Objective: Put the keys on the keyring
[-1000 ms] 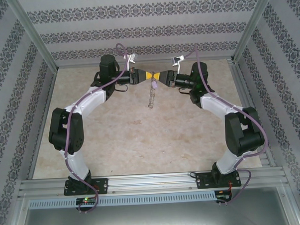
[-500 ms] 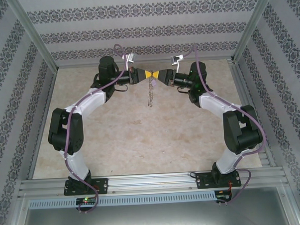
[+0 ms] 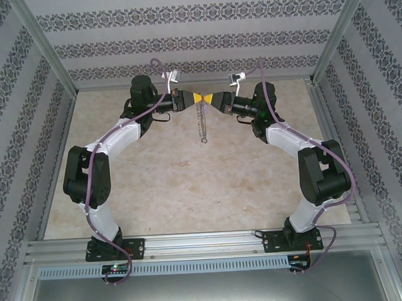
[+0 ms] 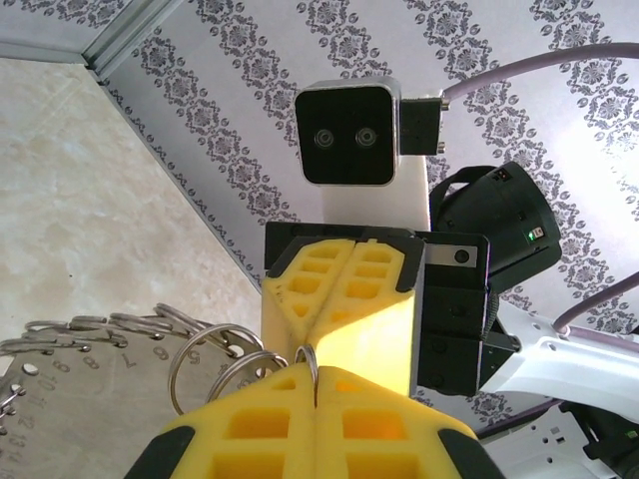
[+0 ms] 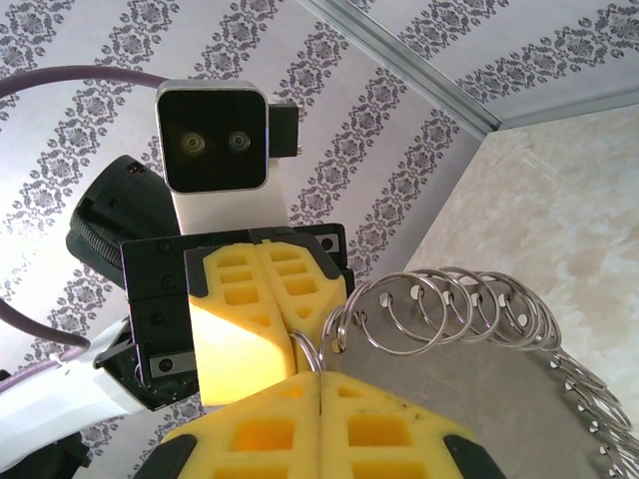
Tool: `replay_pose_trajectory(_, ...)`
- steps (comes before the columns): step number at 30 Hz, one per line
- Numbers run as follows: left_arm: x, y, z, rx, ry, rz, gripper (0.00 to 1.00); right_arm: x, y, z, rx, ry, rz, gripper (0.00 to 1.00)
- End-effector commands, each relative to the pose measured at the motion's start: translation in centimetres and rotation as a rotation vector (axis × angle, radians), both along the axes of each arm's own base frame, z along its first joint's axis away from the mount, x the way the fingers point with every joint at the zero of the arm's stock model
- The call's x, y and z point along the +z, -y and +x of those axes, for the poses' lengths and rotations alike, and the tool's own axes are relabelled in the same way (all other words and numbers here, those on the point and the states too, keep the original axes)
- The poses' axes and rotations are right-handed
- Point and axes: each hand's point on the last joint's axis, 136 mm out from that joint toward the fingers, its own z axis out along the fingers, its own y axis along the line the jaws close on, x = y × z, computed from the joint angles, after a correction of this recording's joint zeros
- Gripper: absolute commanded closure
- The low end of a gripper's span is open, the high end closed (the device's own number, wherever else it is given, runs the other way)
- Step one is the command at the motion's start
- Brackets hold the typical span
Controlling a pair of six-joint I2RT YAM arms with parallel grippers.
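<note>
Damask-striped wallpaper lines the booth around a pale marbled surface [image 3: 189, 184], where your two arms reach toward each other at the far end and meet nose to nose. Your left end effector [image 3: 197, 98] and right end effector [image 3: 212, 99] touch at their yellow tips. From that meeting point the keyring [image 3: 202, 122] hangs straight down and, seen edge-on, looks like a thin chain. You cannot tell from above whether its lower end reaches the surface. In the left wrist view, your left end effector [image 4: 315, 384] has its yellow pads pressed together on a thin wire loop of the keyring [image 4: 205, 361], which pokes up out of the seam. The right end effector [image 4: 321, 327] faces it tip to tip. To the left, a row of small wire rings runs toward the frame edge above the keys [image 4: 70, 367], flat grey metal stamped with numerals. In the right wrist view, your right end effector [image 5: 319, 391] is likewise closed, with a wire loop rising from between its pads. The left end effector [image 5: 290, 319] sits directly opposite. More of the keyring [image 5: 454, 304] fans away to the right in overlapping rings, with small metal pieces trailing toward the lower right corner.
</note>
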Motion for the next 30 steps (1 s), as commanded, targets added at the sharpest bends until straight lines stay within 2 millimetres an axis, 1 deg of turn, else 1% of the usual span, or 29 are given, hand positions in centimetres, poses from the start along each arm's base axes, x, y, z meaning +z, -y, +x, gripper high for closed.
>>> replay_pose_trajectory(1,1.7,0.5,-1.6,-0.035,0.062,-0.016,1.0,2.4,-1.8,-1.4,0.055,0.09,0.025,0.74)
replay_pose_trajectory(2,1.8,0.5,-1.6,-0.036,0.065,-0.017,1.0,2.4,-1.9,-1.3,0.05,0.088,0.025,0.68)
replay_pose_trajectory(3,1.9,0.5,-1.7,-0.038,0.068,-0.018,1.0,2.3,-1.8,-1.2,0.043,0.085,0.025,0.67)
replay_pose_trajectory(12,2.3,0.4,-2.0,-0.043,0.08,-0.019,1.0,1.9,-1.4,-0.4,0.005,0.069,0.028,0.65)
replay_pose_trajectory(14,2.4,0.4,-2.1,-0.046,0.08,-0.021,1.0,1.6,-1.1,0.0,-0.013,0.062,0.026,0.64)
replay_pose_trajectory(16,2.5,0.4,-2.2,-0.047,0.085,-0.022,1.0,1.2,-0.7,0.4,-0.04,0.049,0.024,0.61)
replay_pose_trajectory(18,2.5,0.4,-2.2,-0.047,0.083,-0.022,1.0,0.9,-0.1,0.9,-0.065,0.039,0.025,0.61)
replay_pose_trajectory(20,2.4,0.4,-2.2,-0.046,0.082,-0.022,1.0,0.9,0.1,1.0,-0.065,0.037,0.033,0.63)
replay_pose_trajectory(24,2.5,0.4,-2.1,-0.042,0.084,-0.023,1.0,1.3,-0.3,0.5,-0.037,0.046,0.038,0.7)
replay_pose_trajectory(28,2.5,0.4,-1.9,-0.04,0.084,-0.024,1.0,1.3,-0.7,-0.3,-0.01,0.051,0.036,0.74)
replay_pose_trajectory(30,2.5,0.5,-1.8,-0.038,0.083,-0.024,1.0,1.2,-0.6,-0.6,-0.008,0.049,0.034,0.75)
